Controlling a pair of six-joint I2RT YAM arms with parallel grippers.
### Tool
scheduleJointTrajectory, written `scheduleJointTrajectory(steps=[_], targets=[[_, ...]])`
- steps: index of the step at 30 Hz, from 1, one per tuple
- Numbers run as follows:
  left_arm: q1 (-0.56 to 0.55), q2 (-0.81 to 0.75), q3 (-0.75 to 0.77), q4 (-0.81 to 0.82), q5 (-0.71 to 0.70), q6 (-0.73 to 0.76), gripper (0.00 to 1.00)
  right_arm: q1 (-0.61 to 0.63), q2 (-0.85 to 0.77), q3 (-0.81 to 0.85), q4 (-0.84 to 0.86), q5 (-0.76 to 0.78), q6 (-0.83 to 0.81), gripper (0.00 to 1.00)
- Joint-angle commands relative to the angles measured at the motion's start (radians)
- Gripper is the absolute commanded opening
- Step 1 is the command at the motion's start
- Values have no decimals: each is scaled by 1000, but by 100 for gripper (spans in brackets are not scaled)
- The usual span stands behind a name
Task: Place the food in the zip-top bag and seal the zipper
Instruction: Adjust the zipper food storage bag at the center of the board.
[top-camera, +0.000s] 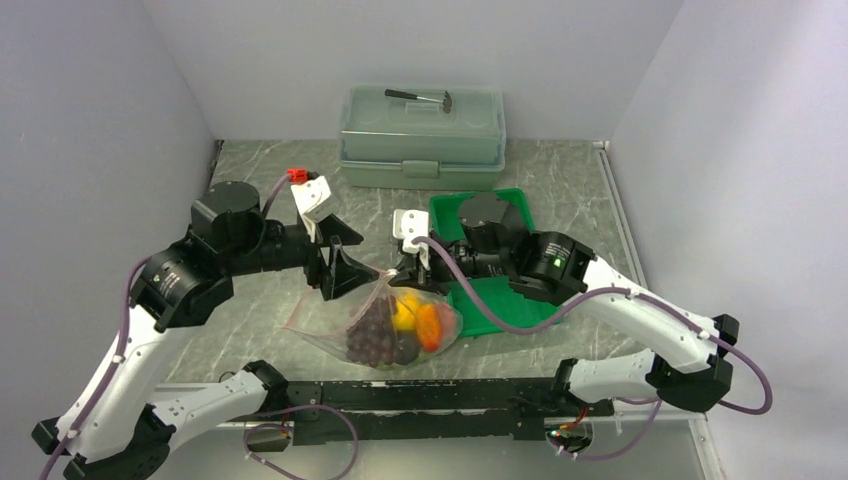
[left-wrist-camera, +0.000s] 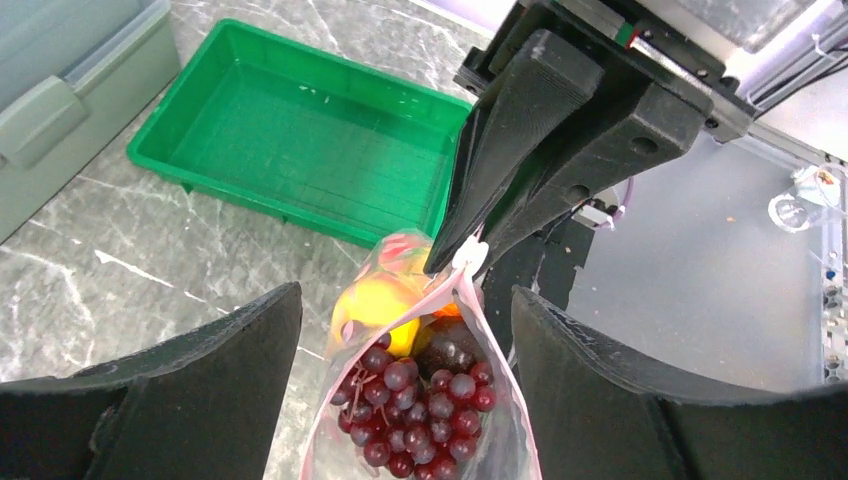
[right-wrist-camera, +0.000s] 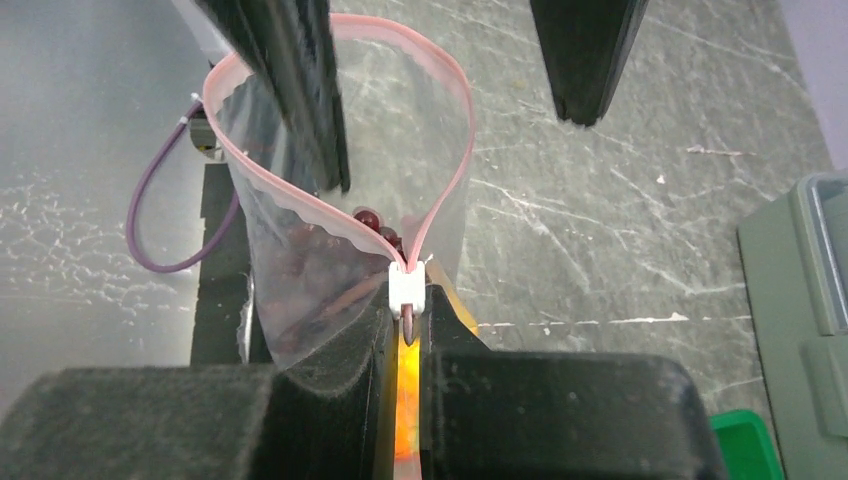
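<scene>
Zip-top bag holding grapes sits near front edge of tabletop, centre, beside green tray. Right jaws clenched on bag's white slider. Left jaws released, straddling one side of open mouth

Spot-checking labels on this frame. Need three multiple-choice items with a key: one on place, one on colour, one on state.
1. Where does the right gripper hold the zip-top bag?
A. at the white slider
B. at a bottom corner
C. halfway down one side

2. What colour is the zipper strip?
A. blue
B. pink
C. green

3. What state is the bag's mouth in?
A. zipped shut along its whole length
B. open in a wide loop
C. folded over flat

Key: 1 A, the right wrist view shows the gripper closed on the slider. 2 B, the strip is pink all round. 3 B, the two sides meet only at the slider.
</scene>
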Motion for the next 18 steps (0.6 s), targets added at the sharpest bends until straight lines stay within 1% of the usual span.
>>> scheduleJointTrajectory(steps=[1, 10, 12, 14, 18], targets=[[4, -19, -48, 103, 96, 45, 82, 2, 30, 136, -70, -19, 48, 0], [3, -27, -127, 154, 162, 45, 82, 4, 112, 285, -192, -24, 96, 0], [3, -24, -129, 148, 181, 45, 82, 4, 137, 324, -226, -18, 110, 0], [4, -18, -129, 134, 197, 86, 81, 4, 152, 352, -248, -21, 119, 0], [3, -14, -140, 109, 211, 103, 76, 4, 173, 404, -288, -35, 125, 0]])
